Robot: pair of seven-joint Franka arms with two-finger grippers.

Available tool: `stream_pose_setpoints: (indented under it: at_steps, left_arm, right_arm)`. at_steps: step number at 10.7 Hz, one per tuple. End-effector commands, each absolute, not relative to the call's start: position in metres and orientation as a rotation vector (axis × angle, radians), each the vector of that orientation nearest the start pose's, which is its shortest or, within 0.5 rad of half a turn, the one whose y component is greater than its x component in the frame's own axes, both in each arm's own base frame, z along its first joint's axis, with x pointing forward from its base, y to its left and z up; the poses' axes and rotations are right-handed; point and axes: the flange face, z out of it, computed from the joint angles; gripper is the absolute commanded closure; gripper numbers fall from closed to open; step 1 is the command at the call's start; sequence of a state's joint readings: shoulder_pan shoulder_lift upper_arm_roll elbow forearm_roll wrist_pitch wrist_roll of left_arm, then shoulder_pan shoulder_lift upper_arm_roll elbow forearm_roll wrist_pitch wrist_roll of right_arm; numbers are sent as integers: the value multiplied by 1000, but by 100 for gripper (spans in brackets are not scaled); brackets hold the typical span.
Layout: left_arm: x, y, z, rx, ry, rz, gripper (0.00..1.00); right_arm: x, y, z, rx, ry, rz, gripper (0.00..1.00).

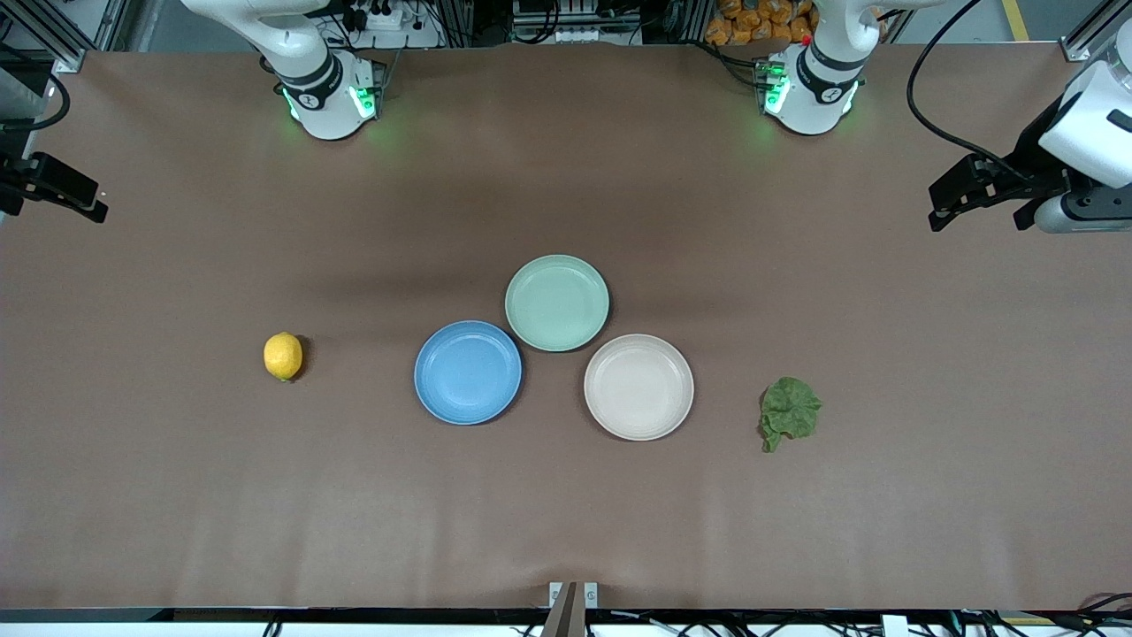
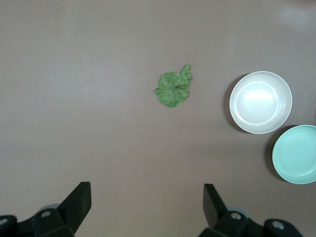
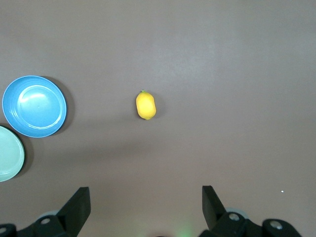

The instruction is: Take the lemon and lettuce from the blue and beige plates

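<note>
A yellow lemon lies on the bare table toward the right arm's end, apart from the blue plate; it also shows in the right wrist view. A green lettuce leaf lies on the table toward the left arm's end, apart from the beige plate; it also shows in the left wrist view. Both plates are empty. My left gripper is open and empty, high over the left arm's end of the table. My right gripper is open and empty, high over the right arm's end.
An empty mint-green plate sits farther from the front camera, touching or nearly touching the blue and beige plates. The brown table top is bare around the plates. The arm bases stand along the edge farthest from the front camera.
</note>
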State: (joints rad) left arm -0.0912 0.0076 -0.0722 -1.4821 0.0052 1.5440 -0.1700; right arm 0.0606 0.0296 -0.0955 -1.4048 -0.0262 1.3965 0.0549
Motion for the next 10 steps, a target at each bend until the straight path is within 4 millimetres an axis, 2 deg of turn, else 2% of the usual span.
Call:
stream_pose_setpoints:
  at_steps: [1, 4, 8, 10]
  left_arm:
    - [543, -91, 666, -3141, 16, -80, 0]
    - [543, -92, 666, -3143, 16, -80, 0]
    - [544, -92, 665, -3143, 19, -78, 0]
    - [544, -94, 665, -3143, 21, -78, 0]
  right_arm:
    - [537, -25, 681, -3157, 165, 41, 0]
    - [535, -25, 681, -3157, 165, 41, 0]
    - [541, -6, 675, -3175, 129, 57, 0]
    - [542, -6, 675, -3177, 127, 59, 0]
